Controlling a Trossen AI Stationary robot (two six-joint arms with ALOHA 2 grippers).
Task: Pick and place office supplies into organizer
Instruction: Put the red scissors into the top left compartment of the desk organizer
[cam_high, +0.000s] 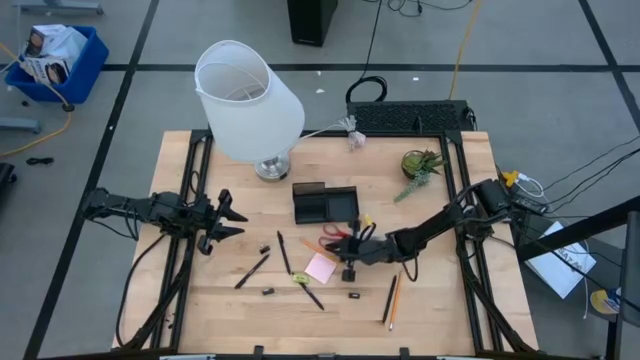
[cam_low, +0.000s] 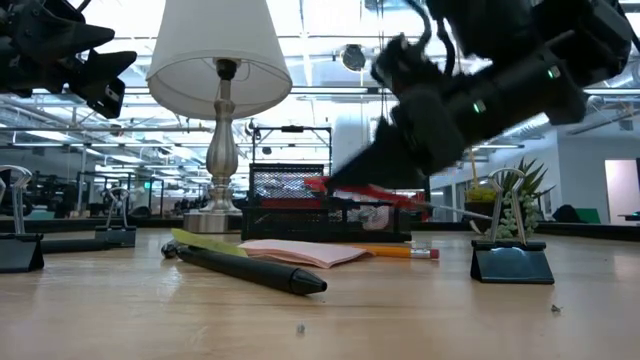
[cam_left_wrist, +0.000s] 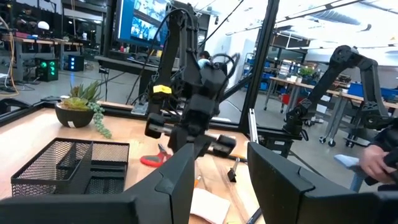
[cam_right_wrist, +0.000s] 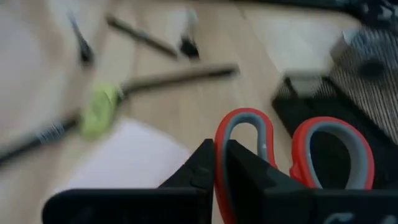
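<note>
Right claw (cam_high: 349, 247), just below centre in the high view, is pinched tight on one red loop of the scissors (cam_right_wrist: 261, 155), beside the pink pad (cam_high: 321, 267), below the black organizer (cam_high: 325, 204). Left claw (cam_high: 226, 221) hovers half-open and empty at centre-left.

scissors (cam_right_wrist: 292, 155) red/grey | sticky pad (cam_high: 320, 267) pink | organizer (cam_high: 325, 204) blk mesh

Red-handled scissors (cam_right_wrist: 292, 155) lifted beside the black mesh organizer (cam_high: 325, 204)

Bright even overhead light; right wrist view heavily motion-blurred.
</note>
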